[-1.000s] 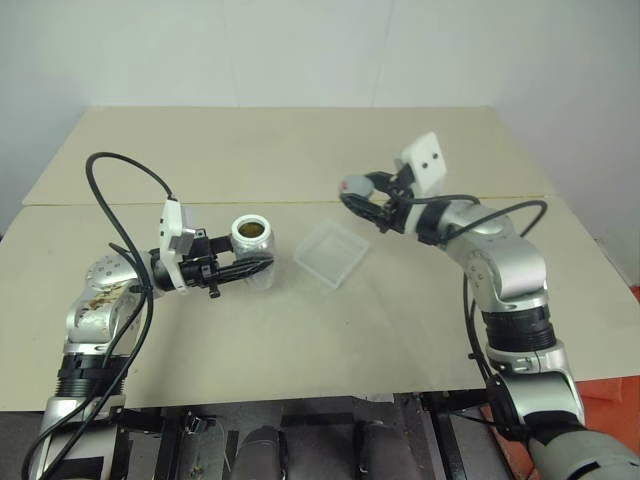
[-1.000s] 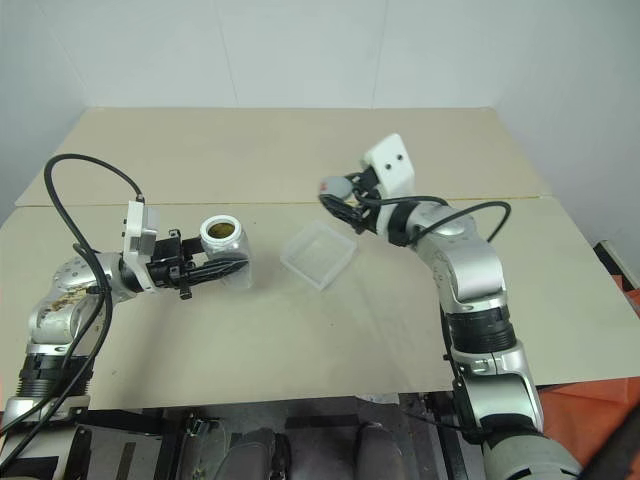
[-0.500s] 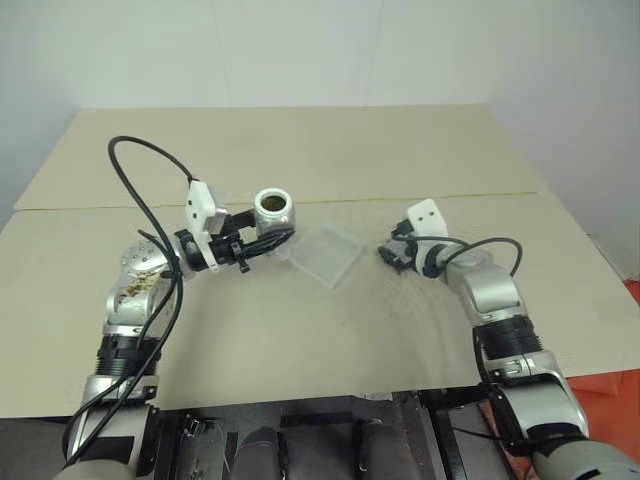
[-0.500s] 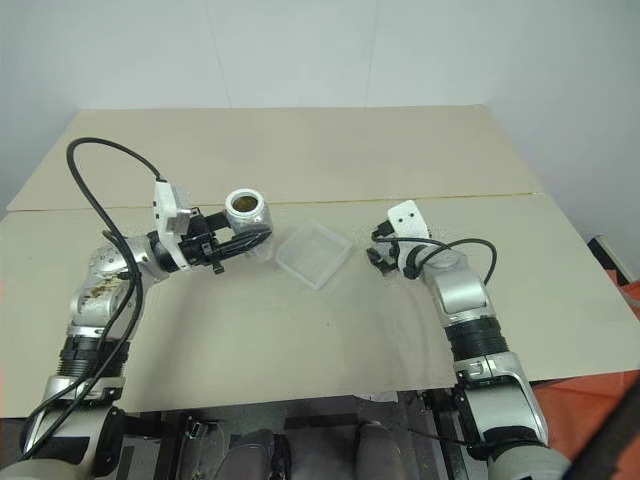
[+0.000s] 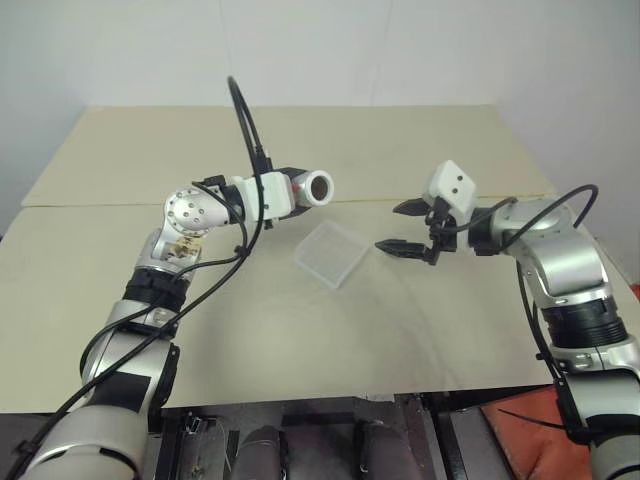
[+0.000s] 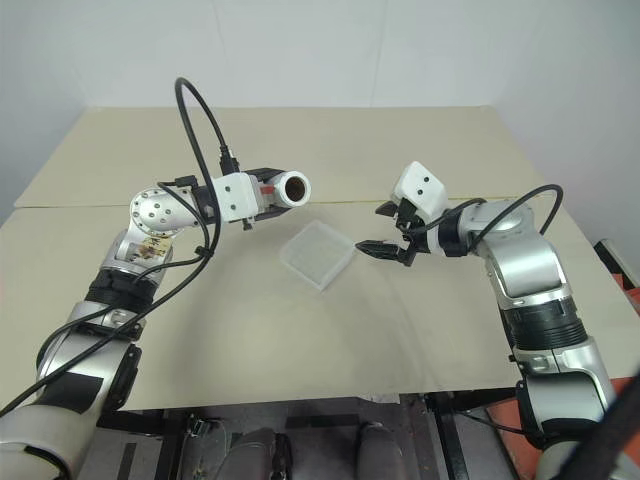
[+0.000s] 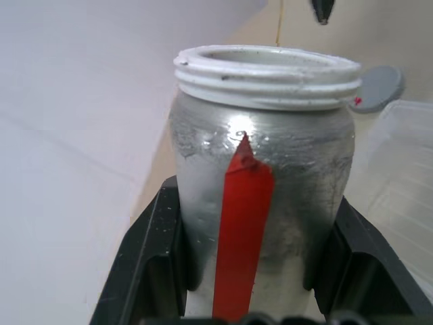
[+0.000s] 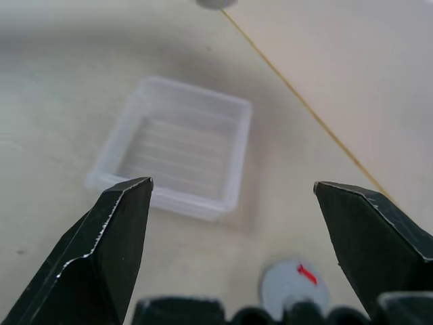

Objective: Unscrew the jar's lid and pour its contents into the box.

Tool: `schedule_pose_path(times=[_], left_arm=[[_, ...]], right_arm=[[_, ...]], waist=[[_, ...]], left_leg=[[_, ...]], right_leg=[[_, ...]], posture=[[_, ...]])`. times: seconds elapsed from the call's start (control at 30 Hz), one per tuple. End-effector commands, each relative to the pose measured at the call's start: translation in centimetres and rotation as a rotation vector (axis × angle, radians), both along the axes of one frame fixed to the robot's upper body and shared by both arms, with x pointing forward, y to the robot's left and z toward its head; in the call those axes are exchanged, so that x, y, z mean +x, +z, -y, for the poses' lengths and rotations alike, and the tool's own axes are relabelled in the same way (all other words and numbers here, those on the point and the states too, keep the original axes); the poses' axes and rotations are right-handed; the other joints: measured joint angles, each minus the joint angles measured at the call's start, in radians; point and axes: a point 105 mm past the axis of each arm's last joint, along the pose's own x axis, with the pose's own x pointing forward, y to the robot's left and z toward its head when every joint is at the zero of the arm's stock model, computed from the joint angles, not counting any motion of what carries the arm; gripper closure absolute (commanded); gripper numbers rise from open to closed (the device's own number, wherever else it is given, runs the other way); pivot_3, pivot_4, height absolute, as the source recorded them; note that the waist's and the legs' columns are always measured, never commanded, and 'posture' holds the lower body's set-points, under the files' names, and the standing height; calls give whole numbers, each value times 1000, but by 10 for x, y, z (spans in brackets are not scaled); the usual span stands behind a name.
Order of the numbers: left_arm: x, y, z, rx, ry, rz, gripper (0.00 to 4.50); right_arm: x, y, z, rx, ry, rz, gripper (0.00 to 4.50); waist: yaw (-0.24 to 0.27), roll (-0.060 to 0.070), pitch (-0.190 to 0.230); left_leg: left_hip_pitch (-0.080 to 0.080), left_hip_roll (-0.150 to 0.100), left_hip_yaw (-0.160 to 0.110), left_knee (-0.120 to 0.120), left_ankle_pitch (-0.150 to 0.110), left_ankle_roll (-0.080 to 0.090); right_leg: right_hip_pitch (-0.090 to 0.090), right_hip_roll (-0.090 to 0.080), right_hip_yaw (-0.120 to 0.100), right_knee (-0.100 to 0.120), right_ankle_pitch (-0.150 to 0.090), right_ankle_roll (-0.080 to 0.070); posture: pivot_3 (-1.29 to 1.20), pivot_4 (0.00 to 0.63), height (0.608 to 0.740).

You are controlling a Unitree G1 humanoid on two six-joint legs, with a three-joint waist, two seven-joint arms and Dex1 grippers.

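The left gripper (image 7: 247,271) is clamped on the open jar (image 5: 308,188), holding it tipped on its side above the counter (image 5: 300,330), mouth toward the clear box (image 5: 331,253) lying below. The right gripper (image 5: 405,227), fingers wide apart and empty, hovers beside the box. The grey lid (image 8: 293,284) lies on the counter near it.

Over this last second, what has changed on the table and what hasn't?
The left gripper, jaws shut on the open jar, lifted it off the table and tipped it sideways, mouth toward the box. The right gripper put down the lid, which now lies on the table beside the box, and opened. The box stayed put, nothing in it.
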Motion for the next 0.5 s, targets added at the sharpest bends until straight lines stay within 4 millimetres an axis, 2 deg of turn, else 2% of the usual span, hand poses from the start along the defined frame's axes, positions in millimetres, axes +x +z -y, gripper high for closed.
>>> schedule_pose_path(times=[0.03, 0.1, 0.23, 0.37, 0.5], left_arm=[[1, 20, 26, 410, -127, 513, 2592], [5, 19, 32, 589, -189, 699, 2592], [13, 10, 50, 658, -241, 890, 2592], [13, -2, 62, 646, -267, 950, 2592], [14, -2, 61, 628, -255, 963, 2592]], right_arm=[[-12, 19, -10, 33, 95, -27, 84], [-13, 22, -11, 35, 101, -48, 84], [-10, 22, -12, 31, 91, -54, 84], [-11, 27, -14, 51, 95, -50, 84], [-11, 28, -14, 60, 93, -40, 84]], waist=[[9, 0, 0], [15, 0, 0], [19, 0, 0], [19, 0, 0], [13, 0, 0]], left_leg=[[-1, 0, 0, 0, 0, 0], [-3, -1, 0, 1, -1, 1], [-4, -1, 0, 0, -2, 3], [-7, 0, 1, 1, -2, 3], [-10, 0, 1, 1, -1, 2]], right_leg=[[0, 0, 0, -1, 0, 1], [-1, 0, 0, -2, 1, 1], [-1, -1, 0, -3, 0, 3], [-5, -1, -1, -2, 0, 3], [-8, -1, -1, -1, 0, 3]], posture=[[0, 150, 740], [0, 150, 740], [0, 150, 740], [0, 150, 740], [0, 150, 740]])
